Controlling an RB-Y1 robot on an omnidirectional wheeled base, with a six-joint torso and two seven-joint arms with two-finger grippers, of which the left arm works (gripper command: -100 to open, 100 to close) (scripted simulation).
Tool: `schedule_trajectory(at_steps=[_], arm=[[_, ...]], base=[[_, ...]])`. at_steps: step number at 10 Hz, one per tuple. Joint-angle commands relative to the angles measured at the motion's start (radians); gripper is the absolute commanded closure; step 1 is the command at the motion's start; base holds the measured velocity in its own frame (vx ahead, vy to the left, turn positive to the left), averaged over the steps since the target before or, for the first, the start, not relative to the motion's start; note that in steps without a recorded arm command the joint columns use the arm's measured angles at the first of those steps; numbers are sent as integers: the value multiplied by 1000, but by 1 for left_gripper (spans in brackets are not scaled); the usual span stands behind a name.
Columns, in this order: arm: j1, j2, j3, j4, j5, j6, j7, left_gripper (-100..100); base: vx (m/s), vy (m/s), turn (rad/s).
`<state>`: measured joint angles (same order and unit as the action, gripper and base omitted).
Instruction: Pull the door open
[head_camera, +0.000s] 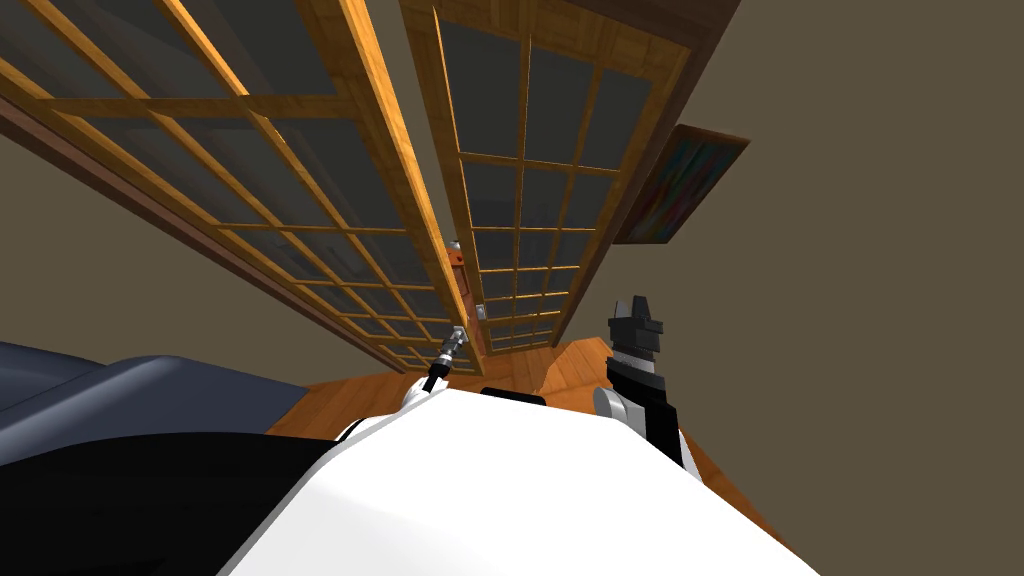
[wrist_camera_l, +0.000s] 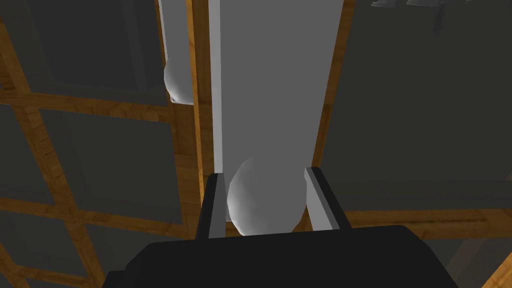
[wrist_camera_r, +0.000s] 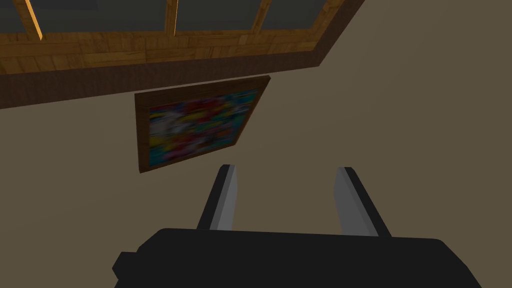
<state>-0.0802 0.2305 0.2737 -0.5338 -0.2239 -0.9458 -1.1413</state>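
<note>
Two leaves: a honey-coloured wooden-framed door of dark glass panes (head_camera: 300, 190) and a second leaf (head_camera: 540, 200) like it, with an open gap between them ahead of me.
Handle: smooth pale grey bar with a rounded end (wrist_camera_l: 265, 200), at the edge by the gap; its long axis runs away from the gripper, along the fingers.
Left gripper (wrist_camera_l: 266, 172): closed on the bar's rounded end, one finger pressing each side.
Right gripper (wrist_camera_r: 286, 168): fingers apart, holding nothing, raised well apart from the handle.
Coming move: likely a pull straight back toward me; the smooth round end may slip.
</note>
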Motion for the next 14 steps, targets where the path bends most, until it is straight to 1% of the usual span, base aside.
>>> schedule_trajectory(at_steps=[1,5,6,9,10,12,13,14], arm=[[4,1,-3,2,12,0,45,100],[8,4,-15,-1,43,2,152,100],[8,4,-15,-1,43,2,158,100],[11,6,-26,-3,72,4,248,100],[11,6,-26,-3,72,4,259,100],[13,8,-35,-5,96,5,321,100],[13,8,-35,-5,96,5,334,100],[15,8,-40,-6,108,6,370,100]], base=[[-56,16,-47],[-44,14,-47],[-29,11,-26],[-39,15,-58],[-35,20,-28],[-38,15,-62],[-28,14,-32],[-26,15,-47]])
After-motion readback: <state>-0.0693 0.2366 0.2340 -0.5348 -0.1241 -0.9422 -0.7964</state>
